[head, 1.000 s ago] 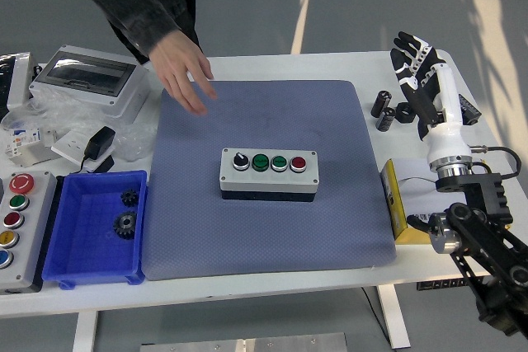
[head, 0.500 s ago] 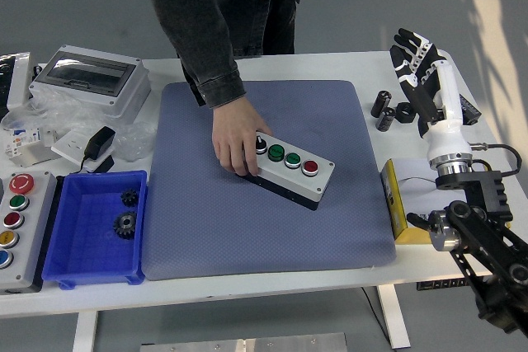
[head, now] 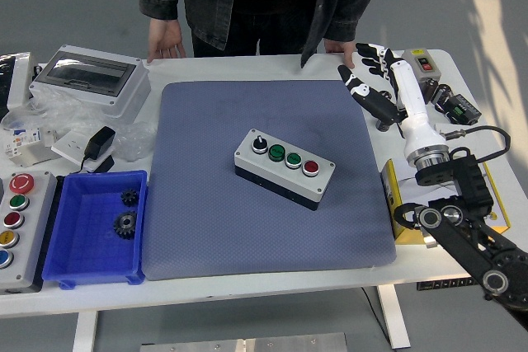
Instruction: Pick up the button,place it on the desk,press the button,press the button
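A grey button box with a black knob, two green buttons and a red button lies turned at an angle on the blue mat. My right hand hovers over the mat's far right corner, fingers spread and holding nothing, well apart from the box. A person stands at the far side with both hands resting on the table's far edge. My left arm is out of view.
A blue tray with gears sits at front left beside a second button panel. A grey enclosure, a charger and bags lie at the left. A yellow box and small black parts sit at the right.
The person turned the button box askew, let go of it and drew both hands back to the far edge. My right hand swung left toward the mat's far right corner.
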### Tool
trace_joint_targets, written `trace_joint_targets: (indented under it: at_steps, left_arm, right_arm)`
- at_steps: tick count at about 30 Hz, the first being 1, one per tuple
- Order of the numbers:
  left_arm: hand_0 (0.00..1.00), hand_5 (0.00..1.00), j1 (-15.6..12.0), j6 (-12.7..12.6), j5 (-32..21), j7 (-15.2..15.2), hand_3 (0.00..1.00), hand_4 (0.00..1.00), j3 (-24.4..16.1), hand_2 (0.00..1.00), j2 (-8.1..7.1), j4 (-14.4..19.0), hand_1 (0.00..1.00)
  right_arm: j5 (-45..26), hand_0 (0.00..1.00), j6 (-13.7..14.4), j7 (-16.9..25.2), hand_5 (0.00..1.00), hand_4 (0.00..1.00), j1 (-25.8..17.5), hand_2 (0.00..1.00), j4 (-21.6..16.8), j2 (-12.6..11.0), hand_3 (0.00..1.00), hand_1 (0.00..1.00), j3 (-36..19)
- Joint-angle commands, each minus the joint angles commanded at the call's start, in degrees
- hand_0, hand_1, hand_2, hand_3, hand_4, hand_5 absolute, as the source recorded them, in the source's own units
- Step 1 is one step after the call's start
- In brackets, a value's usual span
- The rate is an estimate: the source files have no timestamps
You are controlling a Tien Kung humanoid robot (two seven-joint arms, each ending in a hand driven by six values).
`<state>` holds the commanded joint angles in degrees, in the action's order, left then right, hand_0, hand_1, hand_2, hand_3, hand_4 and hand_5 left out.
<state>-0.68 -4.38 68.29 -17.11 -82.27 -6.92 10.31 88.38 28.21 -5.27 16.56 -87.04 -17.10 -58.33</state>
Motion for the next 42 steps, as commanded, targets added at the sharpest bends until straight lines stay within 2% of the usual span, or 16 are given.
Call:
trace_joint_targets:
  at_steps: [2, 3, 8, 9, 19, 25, 29, 38, 42]
  left_arm:
    - [0.626, 0.203, 0.0, 0.0, 0.0, 0.0, 0.613, 0.638, 0.0, 0.547, 0.03, 0.0, 0.587]
    - [0.626, 0.204, 0.0, 0.0, 0.0, 0.0, 0.613, 0.638, 0.0, 0.547, 0.02, 0.0, 0.586]
    - [0.626, 0.204, 0.0, 0.0, -0.1, 0.0, 0.613, 0.638, 0.0, 0.547, -0.02, 0.0, 0.586]
    - [0.626, 0.204, 0.0, 0.0, -0.1, 0.0, 0.614, 0.638, 0.0, 0.547, -0.02, 0.0, 0.586]
    - [0.626, 0.205, 0.1, 0.0, -0.2, 0.1, 0.613, 0.638, 0.2, 0.547, 0.05, 0.0, 0.586]
    - [0.626, 0.204, 0.0, 0.0, -0.3, 0.1, 0.614, 0.639, 0.3, 0.548, 0.06, 0.0, 0.586]
    - [0.626, 0.204, 0.0, -0.1, -0.3, 0.0, 0.614, 0.638, 0.3, 0.548, -0.06, 0.0, 0.586]
    - [0.625, 0.204, 0.1, -0.2, -0.6, 0.0, 0.614, 0.638, 0.3, 0.547, -0.54, 0.0, 0.586]
    - [0.625, 0.205, 0.1, -0.2, -0.6, -0.2, 0.615, 0.639, 0.4, 0.547, -0.56, 0.0, 0.586]
  right_arm:
    - [3.2, 0.814, 0.3, -2.1, 0.576, 0.820, -0.2, 0.812, 0.3, 0.0, 0.795, 0.813, -0.4]
    - [4.5, 0.828, 0.4, -2.6, 0.532, 0.831, -0.3, 0.864, 0.4, 0.0, 0.870, 0.854, -0.6]
    - [9.5, 0.828, 1.4, -3.4, 0.532, 0.831, -0.6, 0.864, 0.7, 0.1, 0.870, 0.854, -1.5]
    - [9.9, 0.923, 1.5, -3.4, 0.449, 0.933, -0.5, 0.998, 0.7, 0.2, 0.998, 0.970, -1.6]
    - [10.1, 0.931, 2.0, -3.7, 0.435, 0.923, -0.2, 0.998, 1.5, 0.7, 0.998, 0.972, -1.4]
    - [6.9, 0.927, 1.3, -3.8, 0.443, 0.919, 1.2, 0.998, 2.9, 1.2, 0.998, 0.969, 0.3]
    - [5.5, 0.924, -1.5, -6.6, 0.451, 0.912, 5.0, 0.998, 3.3, 1.0, 0.998, 0.967, 4.2]
    - [17.5, 0.925, -12.6, -20.3, 0.454, 0.914, 15.0, 0.998, 2.6, 1.1, 0.998, 0.965, 15.1]
    - [20.1, 0.924, -16.8, -25.5, 0.447, 0.914, 17.8, 0.995, 5.0, 1.9, 0.998, 0.965, 20.1]
